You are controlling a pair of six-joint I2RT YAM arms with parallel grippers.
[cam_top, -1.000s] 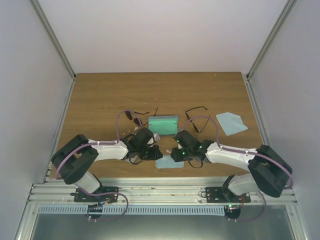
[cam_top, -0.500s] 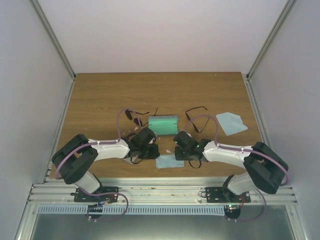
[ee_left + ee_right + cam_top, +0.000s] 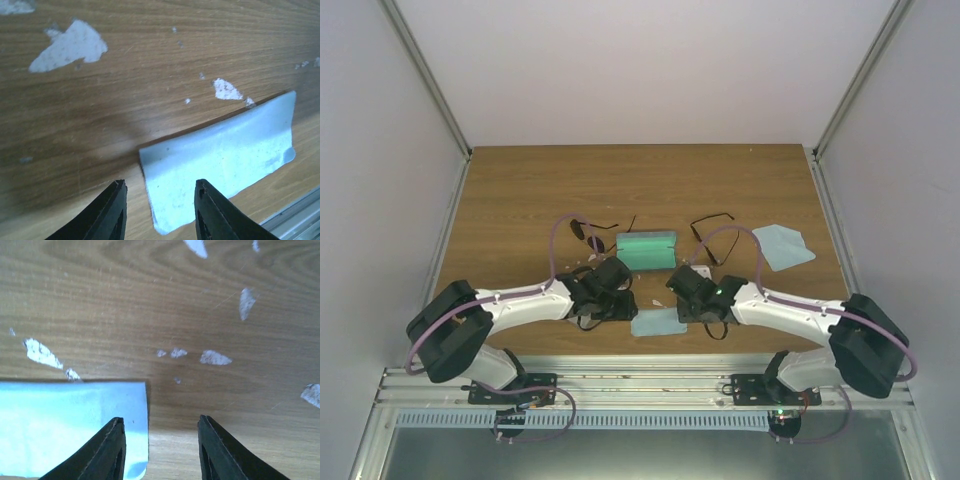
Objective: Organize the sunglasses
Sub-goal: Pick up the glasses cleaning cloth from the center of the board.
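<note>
Two pairs of sunglasses lie at mid-table in the top view: a dark-lensed pair (image 3: 592, 236) left of the green case (image 3: 647, 248), and a thin wire pair (image 3: 712, 222) right of it. Neither wrist view shows them. A folded light blue cloth (image 3: 658, 322) lies flat near the front edge. My left gripper (image 3: 623, 303) is open over the cloth's left end (image 3: 220, 155), with nothing between its fingers. My right gripper (image 3: 677, 305) is open over the cloth's right end (image 3: 75, 425), one fingertip (image 3: 116, 440) above the cloth and the other above bare wood.
A second light blue cloth (image 3: 782, 245) lies at the right of the table. The wooden tabletop (image 3: 520, 200) has pale chipped patches. Grey walls enclose the table on three sides, and a metal rail (image 3: 640, 385) runs along the near edge.
The left arm's elbow has swung out to the left and lower. The right arm has also stretched out. The folded cloth lies where it was near the front edge.
</note>
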